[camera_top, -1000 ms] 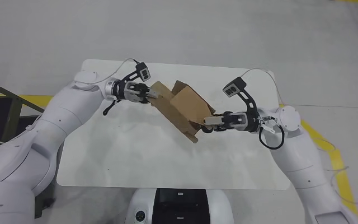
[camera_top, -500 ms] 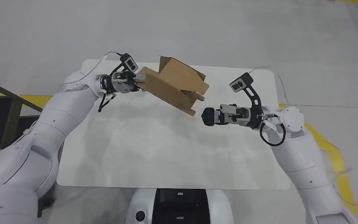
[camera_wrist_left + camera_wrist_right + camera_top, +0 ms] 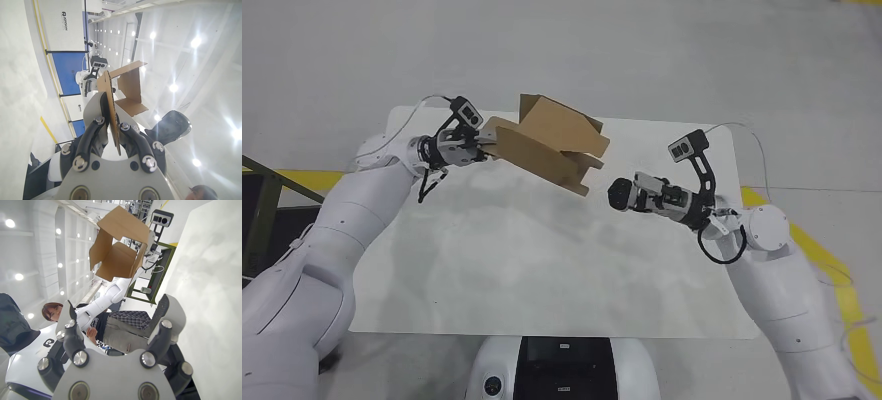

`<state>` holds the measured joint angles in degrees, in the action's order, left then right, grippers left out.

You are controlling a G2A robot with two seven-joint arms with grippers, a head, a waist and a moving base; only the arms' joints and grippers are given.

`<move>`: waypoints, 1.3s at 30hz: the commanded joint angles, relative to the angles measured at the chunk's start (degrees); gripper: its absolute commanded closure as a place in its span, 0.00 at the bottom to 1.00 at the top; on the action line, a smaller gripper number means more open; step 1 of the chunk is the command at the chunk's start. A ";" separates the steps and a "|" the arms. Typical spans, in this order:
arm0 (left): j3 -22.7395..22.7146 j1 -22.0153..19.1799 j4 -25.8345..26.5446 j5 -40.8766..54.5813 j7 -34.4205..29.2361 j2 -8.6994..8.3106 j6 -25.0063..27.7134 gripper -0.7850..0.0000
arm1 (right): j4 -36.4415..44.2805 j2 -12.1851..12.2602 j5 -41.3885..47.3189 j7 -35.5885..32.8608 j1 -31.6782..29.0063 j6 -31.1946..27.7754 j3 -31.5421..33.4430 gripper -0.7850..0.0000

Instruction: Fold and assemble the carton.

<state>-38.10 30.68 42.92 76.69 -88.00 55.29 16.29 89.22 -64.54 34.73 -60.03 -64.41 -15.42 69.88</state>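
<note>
Left hand (image 3: 485,150) is locked onto a flap at the 9 o'clock end of the cardboard carton (image 3: 547,145), the board's edge pinched between its fingers. And there's the change: 1 second ago the carton sat lower, nearer the middle of the desk (image 3: 542,290), with the right hand at its 4 o'clock corner. Now it has swung up toward the desk's 12 o'clock edge, carried by the left hand alone. The body stands open as a sleeve, with the end flaps still loose. Over at 4 o'clock from the carton, the right hand (image 3: 619,194) has let go and pulled back, fingers spread wide, holding nothing and clear of the cardboard. My read is a handover: the sleeve is squared up, and the freed right hand looks set for folding the near-end flaps.
</note>
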 commanded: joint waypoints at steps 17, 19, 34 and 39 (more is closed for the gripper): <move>-2.92 1.45 0.75 -1.75 0.00 0.92 -0.01 1.00 | -1.59 -1.02 -1.28 6.35 0.90 2.67 -3.60 1.00; -3.05 1.41 0.65 -2.04 0.00 1.01 0.00 1.00 | -1.62 -1.14 -1.19 6.62 1.07 2.78 -3.98 1.00; -4.04 2.02 0.72 -2.34 0.00 1.77 -0.01 1.00 | -2.05 -1.86 -0.15 7.23 2.00 3.57 -5.61 1.00; -4.40 2.20 0.60 -1.75 0.00 2.03 -0.01 1.00 | -2.89 -2.10 0.10 7.68 2.16 3.81 -6.10 1.00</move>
<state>-42.44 32.86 43.56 74.95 -88.00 57.28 16.28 86.42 -66.61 34.73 -52.28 -62.25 -11.61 63.82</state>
